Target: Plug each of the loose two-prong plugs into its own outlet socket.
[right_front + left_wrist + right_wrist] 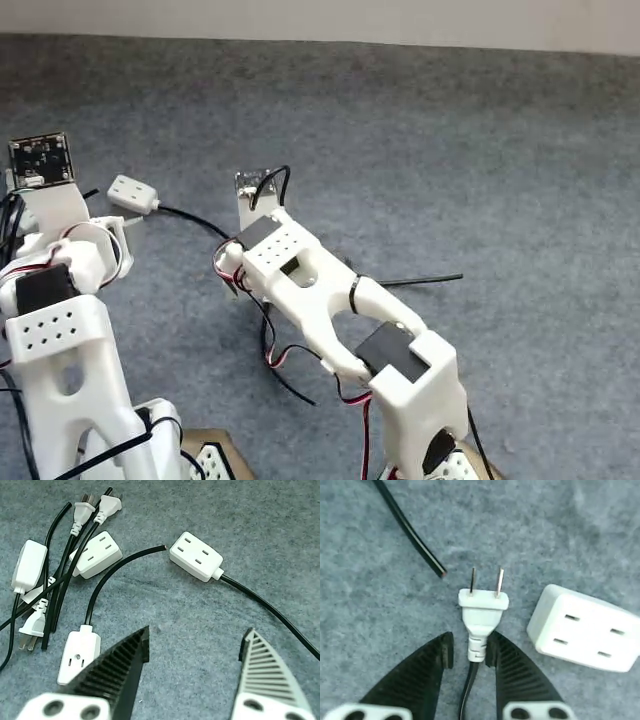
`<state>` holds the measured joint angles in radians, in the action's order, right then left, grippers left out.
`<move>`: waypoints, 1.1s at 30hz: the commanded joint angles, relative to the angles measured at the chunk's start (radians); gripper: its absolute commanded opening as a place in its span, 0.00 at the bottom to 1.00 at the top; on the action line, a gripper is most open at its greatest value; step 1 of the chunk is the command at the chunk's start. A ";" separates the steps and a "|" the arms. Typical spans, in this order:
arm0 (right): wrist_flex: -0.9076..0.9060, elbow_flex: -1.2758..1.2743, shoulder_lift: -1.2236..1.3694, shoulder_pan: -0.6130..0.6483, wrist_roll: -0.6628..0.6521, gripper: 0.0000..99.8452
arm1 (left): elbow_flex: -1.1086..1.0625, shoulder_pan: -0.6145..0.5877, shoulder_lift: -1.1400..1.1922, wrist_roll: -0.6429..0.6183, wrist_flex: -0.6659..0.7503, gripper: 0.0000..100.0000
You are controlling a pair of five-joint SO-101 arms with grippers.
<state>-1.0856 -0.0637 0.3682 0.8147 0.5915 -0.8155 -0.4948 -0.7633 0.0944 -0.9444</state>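
Right wrist view: right gripper [470, 642] low over grey carpet [365, 610], jaws narrowly parted astride neck of two-prong plug [482, 604] (one finger touching it, other just beside). Prongs point away from gripper. Blank-backed outlet block [585, 630] lies just beside plug, slots up. Cut black cord [410, 530] ends beyond prongs. Left wrist view: left gripper [197, 632] spread wide above carpet, holding nothing. Corded socket [196, 556] lies past fingertips. Spare plugs [95, 506] bunched farther off among tangled cords.
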 commanded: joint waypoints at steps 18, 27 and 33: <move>0.027 0.012 -0.016 -0.053 -0.040 0.12 | 0.012 -0.007 -0.008 -0.005 0.020 0.30; 0.013 -0.004 -0.016 0.008 -0.038 0.12 | 0.013 -0.008 -0.010 -0.006 0.020 0.30; 0.044 -0.010 -0.015 0.004 -0.038 0.12 | 0.015 -0.031 -0.010 -0.006 0.020 0.30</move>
<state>-1.0610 -0.0760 0.3682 0.8101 0.5577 -0.8155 -0.5163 -0.7633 0.0944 -0.9444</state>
